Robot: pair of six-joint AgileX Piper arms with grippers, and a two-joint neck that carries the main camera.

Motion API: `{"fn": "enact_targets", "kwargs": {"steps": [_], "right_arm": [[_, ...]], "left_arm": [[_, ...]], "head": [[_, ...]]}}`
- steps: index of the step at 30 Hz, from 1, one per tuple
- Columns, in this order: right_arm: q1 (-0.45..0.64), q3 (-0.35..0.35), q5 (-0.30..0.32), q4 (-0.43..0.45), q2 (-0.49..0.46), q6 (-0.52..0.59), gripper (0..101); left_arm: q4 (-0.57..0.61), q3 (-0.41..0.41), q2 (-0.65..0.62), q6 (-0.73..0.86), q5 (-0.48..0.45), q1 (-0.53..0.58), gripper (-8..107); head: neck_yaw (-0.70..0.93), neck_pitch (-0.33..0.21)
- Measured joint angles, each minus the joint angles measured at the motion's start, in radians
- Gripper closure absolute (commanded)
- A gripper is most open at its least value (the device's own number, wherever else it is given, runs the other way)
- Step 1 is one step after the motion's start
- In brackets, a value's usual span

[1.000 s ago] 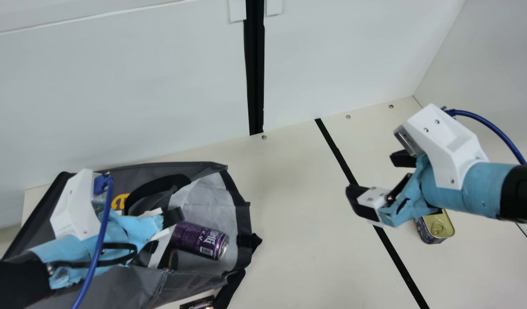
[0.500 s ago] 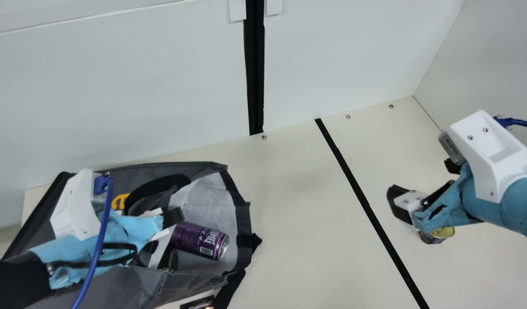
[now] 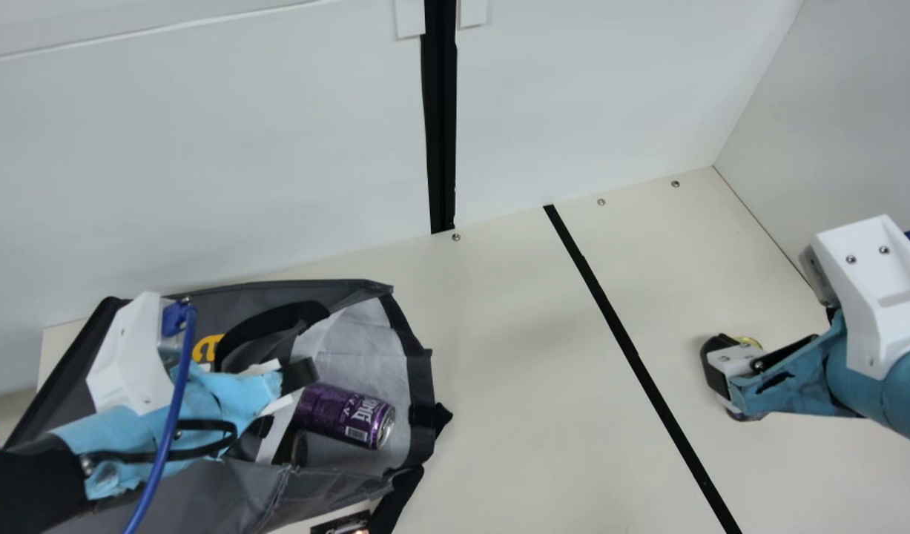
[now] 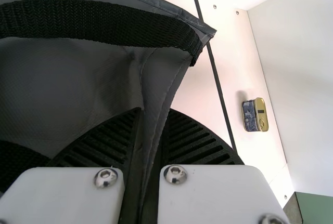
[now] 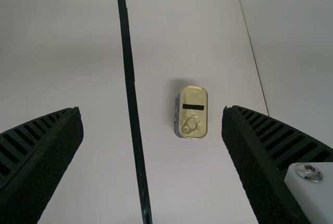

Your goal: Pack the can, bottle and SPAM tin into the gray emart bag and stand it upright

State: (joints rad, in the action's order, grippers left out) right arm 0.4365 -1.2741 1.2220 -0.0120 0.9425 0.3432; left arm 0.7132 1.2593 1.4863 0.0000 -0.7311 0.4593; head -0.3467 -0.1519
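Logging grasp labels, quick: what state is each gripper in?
Left gripper: closed on the gray bag, at its edge.
Right gripper: open, holding nothing, near the SPAM tin.

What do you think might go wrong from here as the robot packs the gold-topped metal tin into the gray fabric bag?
The right gripper is open over the gold-topped metal tin, which sits nearer one finger than the other, so that finger might knock it. The left gripper pinches only thin fabric of the gray bag, which may slip free. The purple metal can lies on its side near the bag's mouth and could roll out if the bag is jerked.
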Motion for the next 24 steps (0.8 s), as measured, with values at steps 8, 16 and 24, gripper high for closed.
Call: {"fn": "enact_targets", "kwargs": {"steps": [8, 16, 24], "right_arm": [[-0.006, 0.021, -0.002, 0.078, -0.025, -0.139, 6], [0.03, 0.034, -0.002, 0.094, -0.047, -0.188, 6], [0.065, 0.046, -0.002, 0.087, -0.066, -0.203, 6]], "left_arm": [[0.0, 0.0, 0.0, 0.0, 0.0, 0.0, 107], [0.0, 0.0, 0.0, 0.0, 0.0, 0.0, 107], [0.0, 0.0, 0.0, 0.0, 0.0, 0.0, 107]], "head": [[-0.002, 0.0], [0.0, 0.0], [-0.002, 0.0]]}}
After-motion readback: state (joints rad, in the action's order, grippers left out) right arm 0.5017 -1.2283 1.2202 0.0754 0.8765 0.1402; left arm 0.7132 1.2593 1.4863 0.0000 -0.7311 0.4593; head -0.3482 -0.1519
